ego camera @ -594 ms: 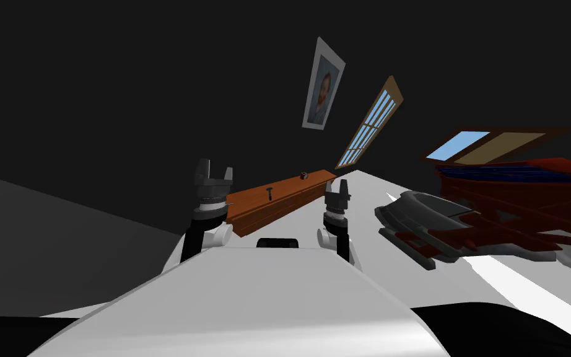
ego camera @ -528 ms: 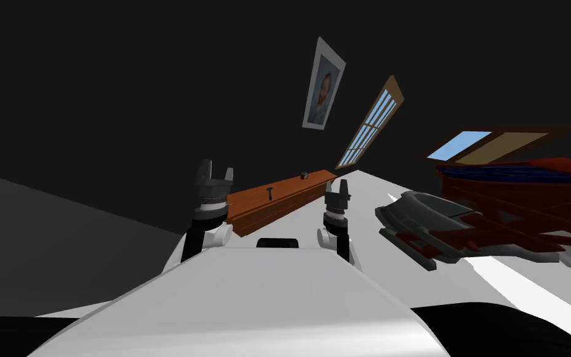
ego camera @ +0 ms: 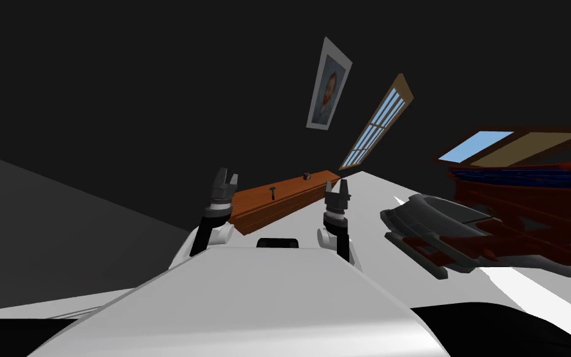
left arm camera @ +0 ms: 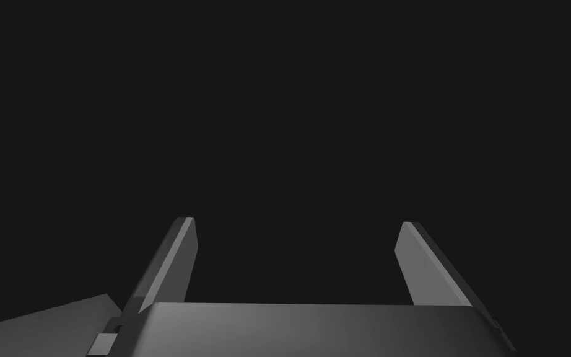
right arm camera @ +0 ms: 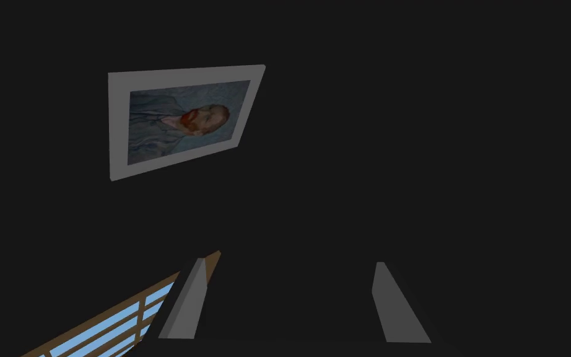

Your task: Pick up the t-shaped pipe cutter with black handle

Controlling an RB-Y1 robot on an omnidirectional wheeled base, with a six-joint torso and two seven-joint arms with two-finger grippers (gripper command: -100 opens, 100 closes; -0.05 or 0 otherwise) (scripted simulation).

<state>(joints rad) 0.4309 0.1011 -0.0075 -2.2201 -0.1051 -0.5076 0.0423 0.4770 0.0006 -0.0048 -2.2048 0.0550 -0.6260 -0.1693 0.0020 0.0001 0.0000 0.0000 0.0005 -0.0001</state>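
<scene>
A small black T-shaped pipe cutter (ego camera: 272,191) lies midway along the reddish-brown wooden worktop (ego camera: 296,186), between and beyond the left hand (ego camera: 227,176) and right hand (ego camera: 339,188), both with fingers spread.

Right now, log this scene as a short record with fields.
target: cutter, small, dark, T-shaped
where: on the wooden top, ahead of me
left hand: open, empty, raised by the top's near end, apart from the cutter
right hand: open, empty, raised, apart from the cutter
also there: small dark item farther along the top
grasp: not yet begun
</scene>
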